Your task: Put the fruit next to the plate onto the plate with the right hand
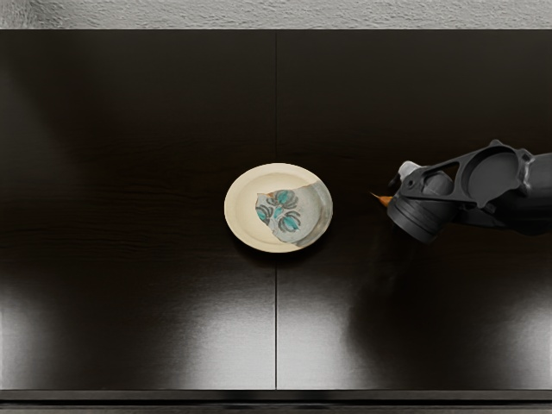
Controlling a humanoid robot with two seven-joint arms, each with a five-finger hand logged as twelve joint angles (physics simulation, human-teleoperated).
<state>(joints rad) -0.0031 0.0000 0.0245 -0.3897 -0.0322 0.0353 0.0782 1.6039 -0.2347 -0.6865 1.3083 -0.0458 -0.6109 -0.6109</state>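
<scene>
A cream plate point(238, 205) with a teal leaf pattern lies at the middle of the dark table. To its right, a small orange tip of the fruit point(380, 199) peeks out from under my right hand point(414, 205). The hand hangs over the fruit and hides nearly all of it. The black right arm comes in from the right edge. The hand is a short gap to the right of the plate's rim. Whether the hand holds the fruit does not show from this angle. Nothing lies on the plate.
The dark glossy table point(138, 285) spans the whole view, with a seam running down its middle. A light wall strip point(276, 13) runs along the far edge.
</scene>
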